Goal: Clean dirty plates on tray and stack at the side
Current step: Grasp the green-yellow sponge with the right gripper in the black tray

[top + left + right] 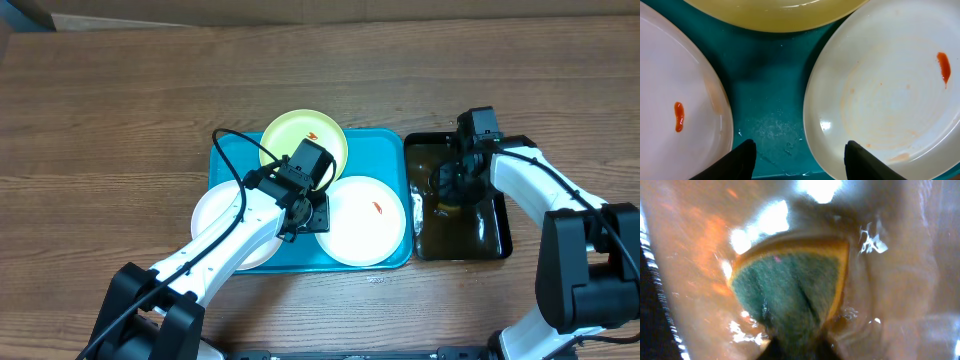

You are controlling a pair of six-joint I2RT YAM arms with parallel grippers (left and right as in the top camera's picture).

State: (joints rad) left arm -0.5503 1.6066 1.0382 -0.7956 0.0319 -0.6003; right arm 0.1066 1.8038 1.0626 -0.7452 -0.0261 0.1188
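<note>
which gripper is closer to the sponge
Right. The right gripper pinches the sponge in the black tray; the left gripper hovers over the blue tray between two white plates.

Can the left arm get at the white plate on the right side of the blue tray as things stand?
Probably yes. The left gripper is open just above that white plate, at its near rim, with nothing lying between them. The right arm is away at the black tray.

Robot lab workbench, plain wood-grain table [120, 90], two black-and-white robot arms reaching over it, left arm [225, 245] and right arm [530, 180], smeared plates [365, 225] on a blue tray [378, 148], black tray [487, 232] of brown water holding a sponge [790, 290]
</note>
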